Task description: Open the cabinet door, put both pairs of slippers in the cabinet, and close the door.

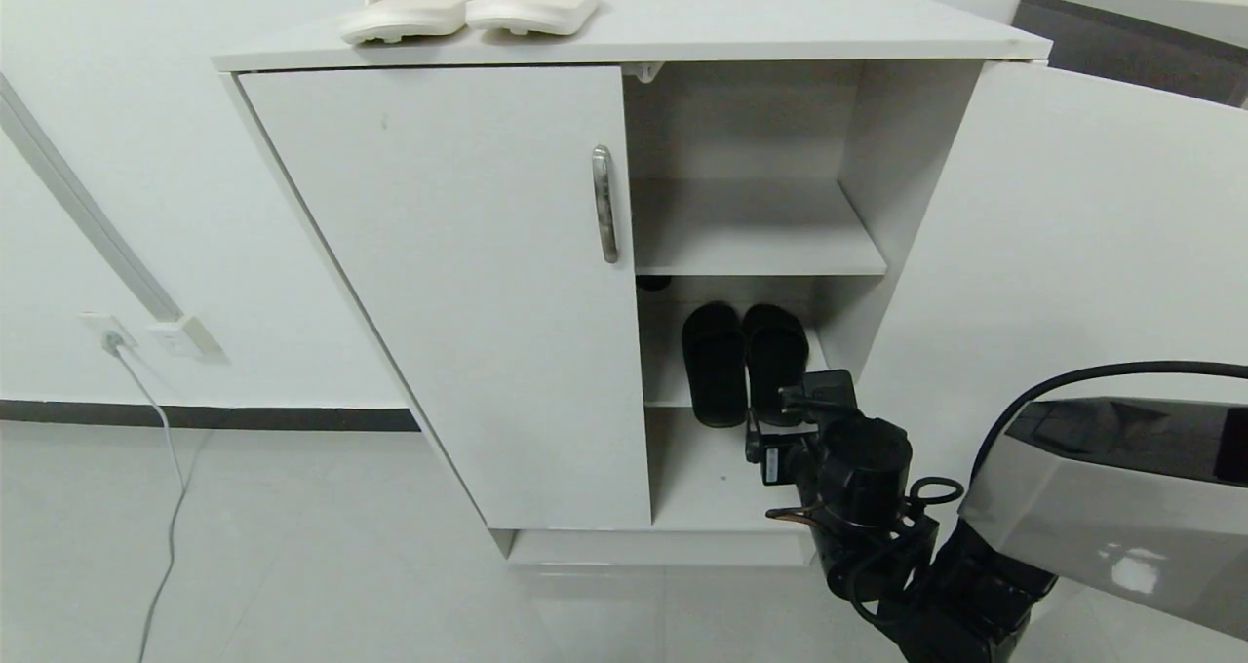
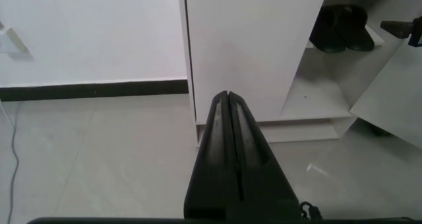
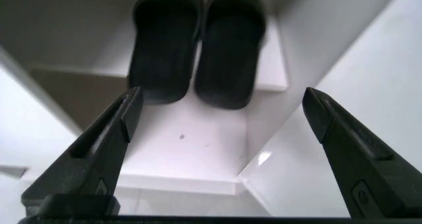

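The white cabinet has its right door swung open and its left door shut. A pair of black slippers lies on the middle shelf inside, also seen as black slippers and black slippers. A pair of cream slippers sits on the cabinet top at the left. My right gripper is open just in front of the black slippers, holding nothing; its fingers spread wide. My left gripper is shut, low over the floor before the left door.
A metal handle runs down the left door's edge. The upper shelf is bare. A wall socket with a grey cable is at the left. Light tiled floor lies in front.
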`<state>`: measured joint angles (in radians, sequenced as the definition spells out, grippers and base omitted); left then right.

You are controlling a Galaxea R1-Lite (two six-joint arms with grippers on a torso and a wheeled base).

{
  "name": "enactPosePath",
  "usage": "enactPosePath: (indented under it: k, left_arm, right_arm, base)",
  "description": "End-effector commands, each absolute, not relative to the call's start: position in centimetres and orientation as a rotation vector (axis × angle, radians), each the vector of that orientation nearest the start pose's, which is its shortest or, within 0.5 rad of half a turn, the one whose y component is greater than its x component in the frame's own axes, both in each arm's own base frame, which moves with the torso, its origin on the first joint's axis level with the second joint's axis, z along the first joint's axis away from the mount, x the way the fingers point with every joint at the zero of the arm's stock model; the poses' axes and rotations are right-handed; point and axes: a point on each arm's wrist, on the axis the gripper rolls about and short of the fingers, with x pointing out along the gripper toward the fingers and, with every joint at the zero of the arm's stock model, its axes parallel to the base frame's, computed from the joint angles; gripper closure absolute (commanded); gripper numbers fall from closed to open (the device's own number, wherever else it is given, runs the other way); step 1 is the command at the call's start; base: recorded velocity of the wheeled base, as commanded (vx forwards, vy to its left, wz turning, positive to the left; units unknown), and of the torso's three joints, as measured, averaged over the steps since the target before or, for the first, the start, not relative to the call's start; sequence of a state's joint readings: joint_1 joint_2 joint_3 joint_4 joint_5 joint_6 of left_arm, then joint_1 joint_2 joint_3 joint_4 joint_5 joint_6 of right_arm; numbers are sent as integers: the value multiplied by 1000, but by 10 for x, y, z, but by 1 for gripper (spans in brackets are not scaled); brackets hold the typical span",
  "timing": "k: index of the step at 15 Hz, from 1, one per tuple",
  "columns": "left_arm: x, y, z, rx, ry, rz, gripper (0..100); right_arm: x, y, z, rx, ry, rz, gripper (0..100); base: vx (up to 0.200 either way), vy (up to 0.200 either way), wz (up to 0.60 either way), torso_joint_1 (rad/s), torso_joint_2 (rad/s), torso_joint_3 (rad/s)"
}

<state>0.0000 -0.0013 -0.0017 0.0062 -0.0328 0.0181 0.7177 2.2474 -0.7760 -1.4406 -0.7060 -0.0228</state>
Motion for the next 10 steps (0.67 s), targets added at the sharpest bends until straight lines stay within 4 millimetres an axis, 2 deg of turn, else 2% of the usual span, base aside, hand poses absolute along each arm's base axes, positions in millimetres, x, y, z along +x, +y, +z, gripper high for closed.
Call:
enactPosePath:
  k: [1, 7, 10]
  left_arm:
    - [-23, -1, 75, 18, 4, -32, 100]
    - [-23, -1, 75, 18, 4, -31, 100]
    - [-23, -1, 75, 20, 4, -31, 100]
  right_arm:
    - [294, 236, 66, -41, 21, 9, 0]
    - [296, 231, 64, -49, 30, -4, 0]
    - [296, 231, 61, -56, 39, -3, 0]
  base:
    - [0, 0, 0, 2, 2, 144]
    - [0, 0, 0, 1, -1, 195]
    - [0, 0, 0, 4, 1, 100]
